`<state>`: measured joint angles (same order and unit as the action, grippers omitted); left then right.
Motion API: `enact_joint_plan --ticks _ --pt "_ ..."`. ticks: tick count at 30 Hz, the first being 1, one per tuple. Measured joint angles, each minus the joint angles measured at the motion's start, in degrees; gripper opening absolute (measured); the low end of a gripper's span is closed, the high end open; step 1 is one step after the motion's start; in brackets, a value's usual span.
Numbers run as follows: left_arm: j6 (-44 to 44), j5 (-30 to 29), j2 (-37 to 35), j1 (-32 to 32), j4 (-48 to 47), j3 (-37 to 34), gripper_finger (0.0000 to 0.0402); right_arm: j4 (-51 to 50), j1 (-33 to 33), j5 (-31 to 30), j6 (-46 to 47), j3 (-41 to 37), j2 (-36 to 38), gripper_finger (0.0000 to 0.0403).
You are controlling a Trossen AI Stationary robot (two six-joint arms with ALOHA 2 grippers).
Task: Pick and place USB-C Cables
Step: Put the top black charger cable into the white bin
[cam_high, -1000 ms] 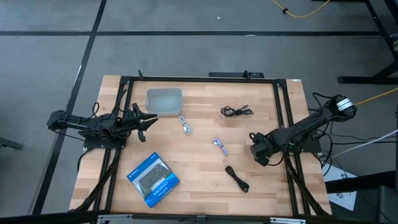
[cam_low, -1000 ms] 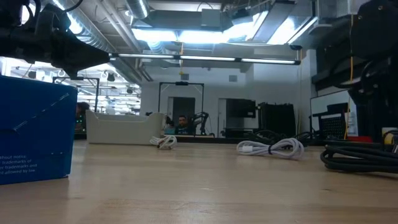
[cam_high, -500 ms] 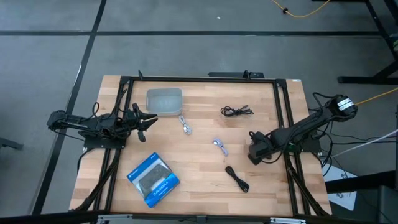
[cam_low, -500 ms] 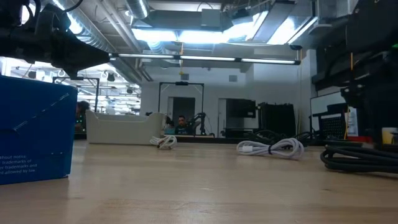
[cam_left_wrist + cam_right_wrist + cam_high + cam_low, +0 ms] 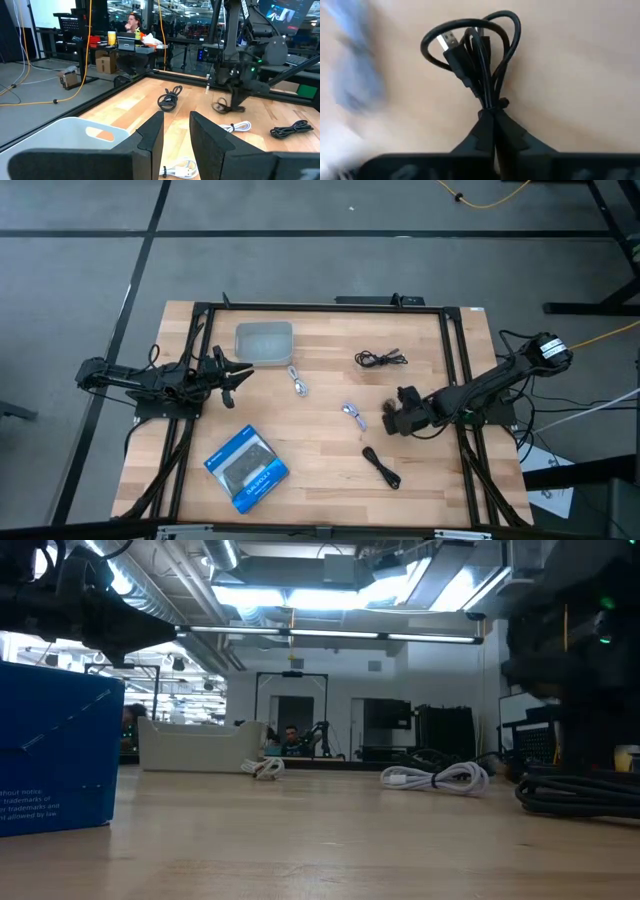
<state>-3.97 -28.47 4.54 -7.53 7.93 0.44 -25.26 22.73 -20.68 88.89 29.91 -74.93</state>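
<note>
Pretty clearly a robotics lab or workshop. The light wooden butcher-block surface point(image 5: 320, 380) sits in a black metal frame point(image 5: 205, 308) on a grey tiled floor point(image 5: 300, 270). Behind it there's exposed ceiling ductwork point(image 5: 180, 580), bright strip lights point(image 5: 330, 595), cluttered benches with cardboard boxes point(image 5: 102, 64), loose yellow cables point(image 5: 30, 102), and a person point(image 5: 133, 22) sitting at a workstation.

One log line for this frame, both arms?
right gripper: fingers shut on black cable, held over table | left gripper: open, idle at left side
</note>
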Motion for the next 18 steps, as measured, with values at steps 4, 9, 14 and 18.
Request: enact_joint_plan --ticks 4,9,14,18 --pt "0.0 0.0 0.0 0.0 0.0 0.0 0.0086 10.7 -2.3 -13.0 -9.3 1.4 0.1 0.0002" --pt "0.0 0.0 0.0 0.0 0.0 0.0 0.0086 19.6 -8.1 -19.8 -29.0 7.0 0.1 0.0002" --pt "0.0 0.0 0.0 0.0 0.0 0.0 0.0086 36.3 -14.7 -15.5 -56.1 13.0 -1.4 0.0001" --pt "0.0 0.0 0.0 0.0 0.0 0.0 0.0086 44.8 -19.4 -7.8 -70.0 18.5 -5.6 0.0001"
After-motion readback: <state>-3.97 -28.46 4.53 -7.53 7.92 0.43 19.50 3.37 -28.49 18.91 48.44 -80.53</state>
